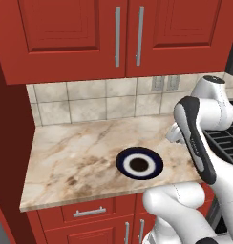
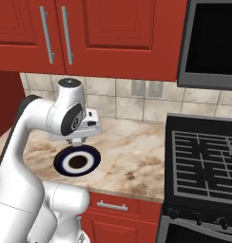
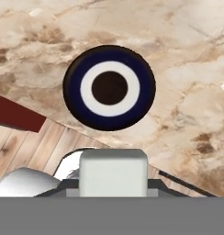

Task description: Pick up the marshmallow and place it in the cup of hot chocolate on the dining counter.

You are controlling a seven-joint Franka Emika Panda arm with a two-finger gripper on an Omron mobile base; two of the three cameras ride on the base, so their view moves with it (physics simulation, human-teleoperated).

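In the left base view, a round dark blue plate with a white ring (image 1: 139,163) is seen near the front edge of the narrow beige marble worktop (image 1: 75,152). In the right base view, the gripper (image 2: 80,141) is held above that plate. In the hand view, a small white squarish marshmallow (image 3: 113,171) is seen clamped at the gripper, above the worktop's front edge.

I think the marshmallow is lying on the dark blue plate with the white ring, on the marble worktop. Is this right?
Not quite. The plate does lie on the marble worktop, but it carries nothing. The marshmallow is up at the pincer, above the plate and apart from it, as the hand view shows.
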